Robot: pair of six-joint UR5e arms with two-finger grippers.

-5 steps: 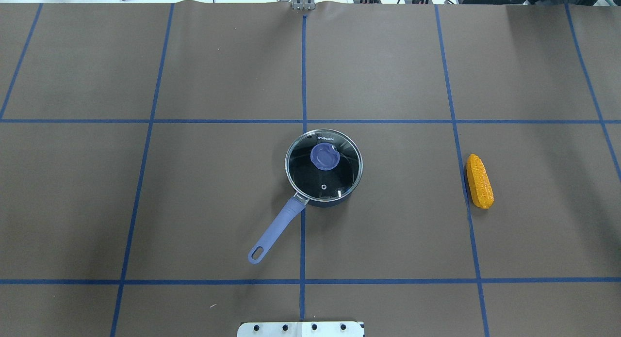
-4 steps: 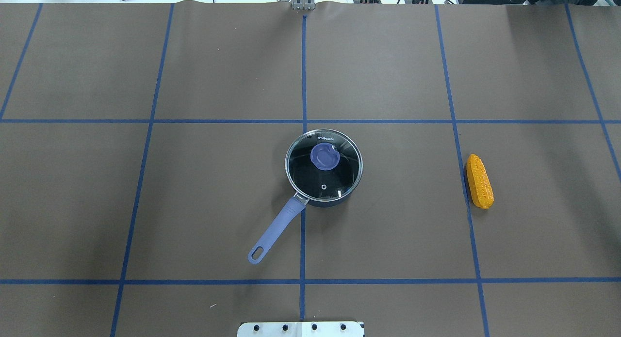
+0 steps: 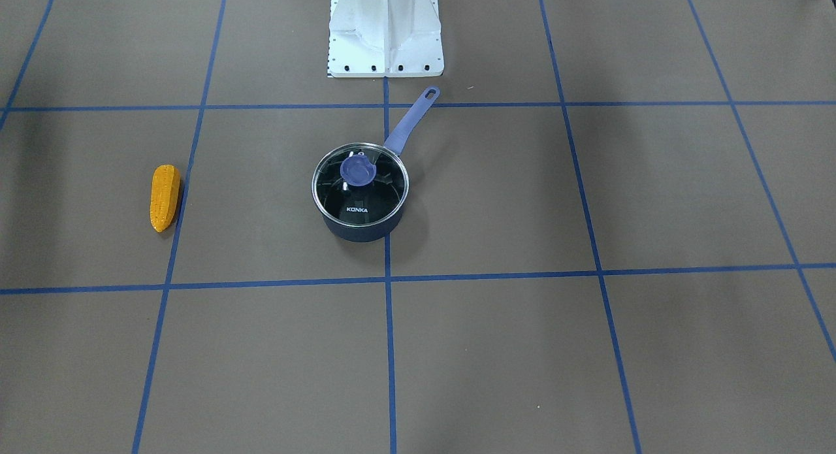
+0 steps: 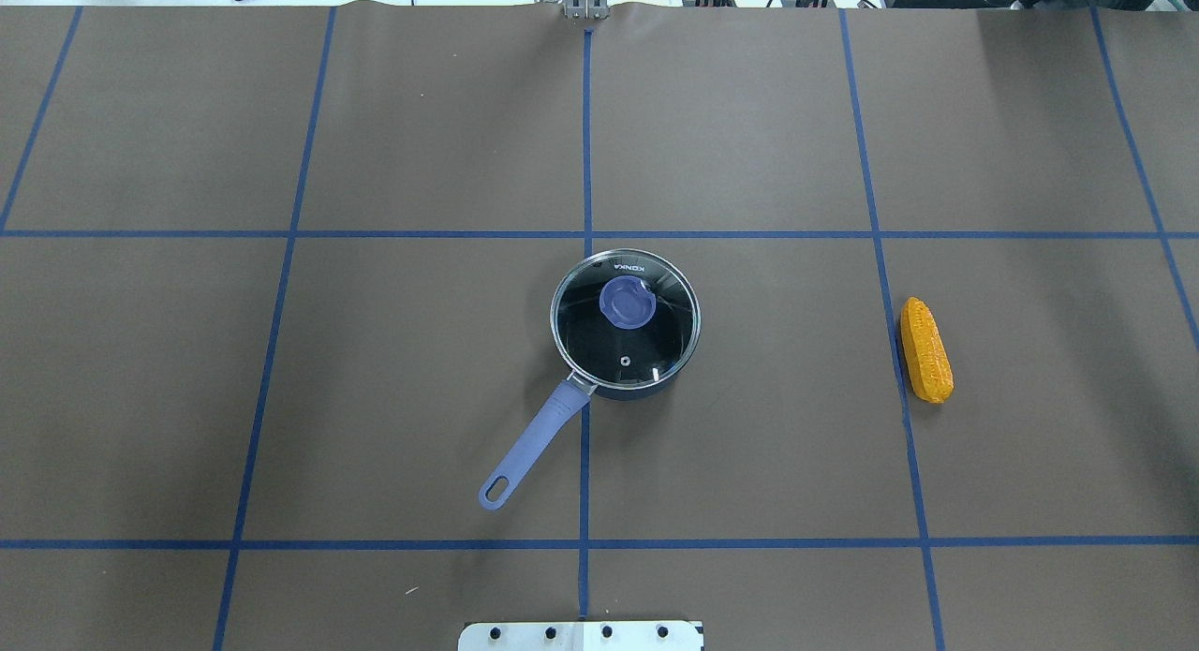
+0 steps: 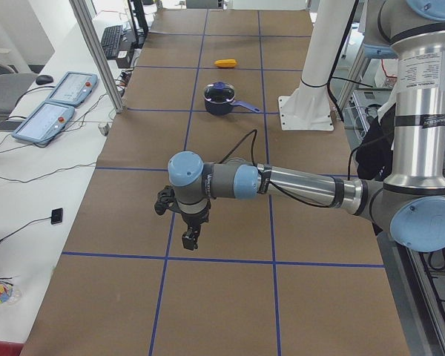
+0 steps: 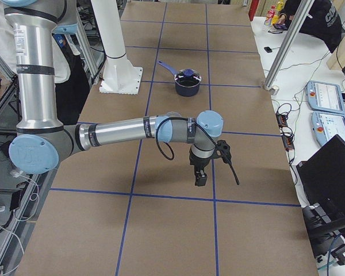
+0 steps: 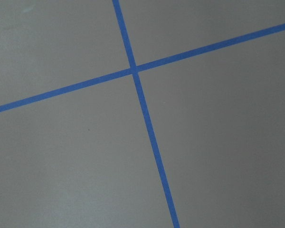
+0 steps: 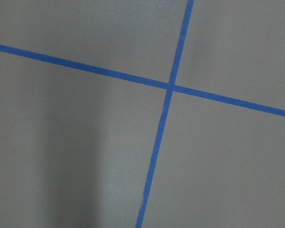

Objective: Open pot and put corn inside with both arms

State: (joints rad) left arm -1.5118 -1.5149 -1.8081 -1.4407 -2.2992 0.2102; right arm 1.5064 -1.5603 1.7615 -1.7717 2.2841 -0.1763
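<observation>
The pot [image 3: 359,230] is sitting in the middle of the table [image 3: 588,349], the lid [image 3: 363,191] resting on it and the handle [image 3: 410,122] pointing toward the base pedestal [image 3: 385,29]; the corn [image 3: 164,198] is lying well apart to the robot's right.

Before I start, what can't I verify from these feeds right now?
- Left end effector: shows only in the exterior left view, small; open or shut unclear.
- Right end effector: shows only in the exterior right view; same.
- Wrist views: only table; pot and corn lie outside both frames.
</observation>
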